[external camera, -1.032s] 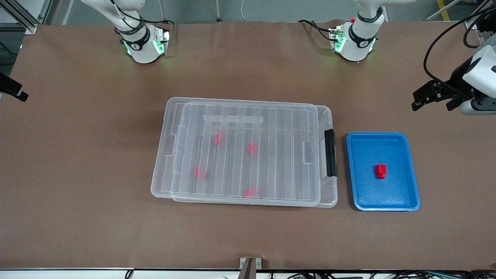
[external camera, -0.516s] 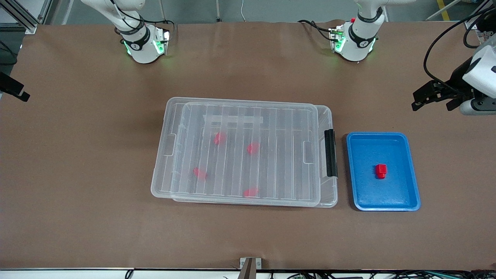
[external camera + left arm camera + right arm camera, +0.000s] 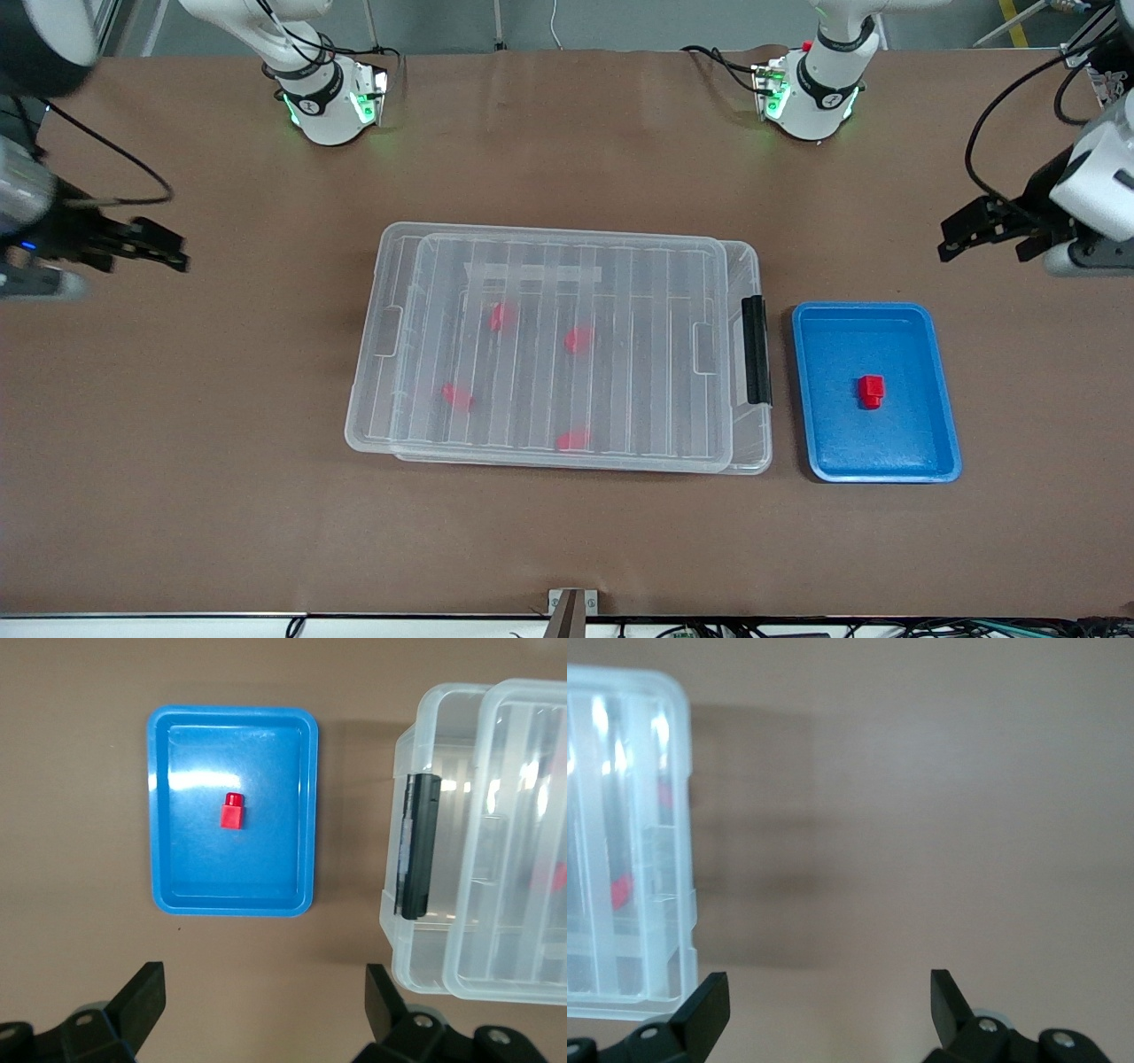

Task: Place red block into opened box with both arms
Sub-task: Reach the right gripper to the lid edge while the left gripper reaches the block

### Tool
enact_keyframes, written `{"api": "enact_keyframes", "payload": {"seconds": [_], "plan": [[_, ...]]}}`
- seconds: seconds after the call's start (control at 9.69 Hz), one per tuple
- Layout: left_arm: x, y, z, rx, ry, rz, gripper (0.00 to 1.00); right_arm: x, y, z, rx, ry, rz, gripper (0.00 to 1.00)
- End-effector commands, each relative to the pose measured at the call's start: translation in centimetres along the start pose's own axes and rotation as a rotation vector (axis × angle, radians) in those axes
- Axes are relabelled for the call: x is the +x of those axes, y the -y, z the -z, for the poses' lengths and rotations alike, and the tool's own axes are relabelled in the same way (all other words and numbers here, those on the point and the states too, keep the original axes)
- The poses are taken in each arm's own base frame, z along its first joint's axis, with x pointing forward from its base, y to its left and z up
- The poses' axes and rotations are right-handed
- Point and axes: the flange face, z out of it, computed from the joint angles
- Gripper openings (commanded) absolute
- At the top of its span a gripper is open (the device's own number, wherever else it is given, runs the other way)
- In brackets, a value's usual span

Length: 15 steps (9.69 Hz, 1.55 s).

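Observation:
The red block (image 3: pixel 871 391) lies in a blue tray (image 3: pixel 912 443), beside the box at the left arm's end of the table. The box (image 3: pixel 363 425) is a clear bin. Its ribbed lid (image 3: pixel 567 266) covers nearly all of it, and a black latch (image 3: pixel 755 350) sits on the end by the tray. Several more red blocks show through the lid. My left gripper (image 3: pixel 944 244) hangs open and empty over bare table near the tray. In the left wrist view it (image 3: pixel 264 1001) faces the red block (image 3: pixel 233 811). My right gripper (image 3: pixel 182 251) is open and empty over bare table at the right arm's end; the right wrist view shows it (image 3: pixel 829 1005) beside a box corner (image 3: pixel 620 842).
Brown paper covers the table (image 3: pixel 221 514). Both arm bases (image 3: pixel 328 106) stand at the table's edge farthest from the front camera. A small metal bracket (image 3: pixel 571 607) sits at the edge nearest that camera.
My right gripper has swung in from the table's edge toward the box. My left gripper has barely shifted. The blocks, box and tray have not moved.

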Motion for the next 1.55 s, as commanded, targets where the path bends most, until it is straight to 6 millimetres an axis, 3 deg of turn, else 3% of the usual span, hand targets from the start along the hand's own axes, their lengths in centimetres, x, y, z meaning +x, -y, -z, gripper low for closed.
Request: {"api": "enact_keyframes", "payload": {"seconds": [0.0, 0.21, 0.41, 0.72, 0.93, 1.13, 1.24, 1.44], "plan": [[4.4, 0.2, -9.2, -0.003, 0.052, -0.001, 0.99, 2.4, 5.1, -4.0, 0.035, 0.022, 0.024, 1.0], [6.4, 0.9, -14.3, -0.006, 0.075, -0.002, 0.99, 4.5, 9.9, -9.1, 0.054, 0.033, 0.071, 1.0], [7.2, 1.4, -21.0, 0.043, 0.121, -0.023, 0.99, 5.6, 12.6, -12.3, 0.049, 0.024, 0.103, 1.0], [8.0, 2.6, -29.7, 0.049, 0.132, -0.019, 0.99, 8.6, 10.1, -16.9, 0.047, -0.014, 0.06, 1.0], [8.3, 3.1, -31.6, 0.038, 0.123, -0.009, 0.99, 9.2, 10.3, -19.9, 0.041, -0.021, 0.062, 1.0], [8.5, 4.0, -36.2, 0.034, 0.117, 0.004, 0.99, 9.4, 9.2, -20.2, 0.036, -0.018, 0.05, 1.0], [8.6, 5.3, -37.2, 0.047, 0.117, 0.018, 0.99, 9.4, 9.3, -20.3, 0.036, -0.016, 0.053, 1.0], [7.9, 5.6, -39.4, 0.047, 0.137, 0.019, 0.99, 9.5, 8.2, -20.4, 0.01, -0.016, 0.055, 1.0]]}}
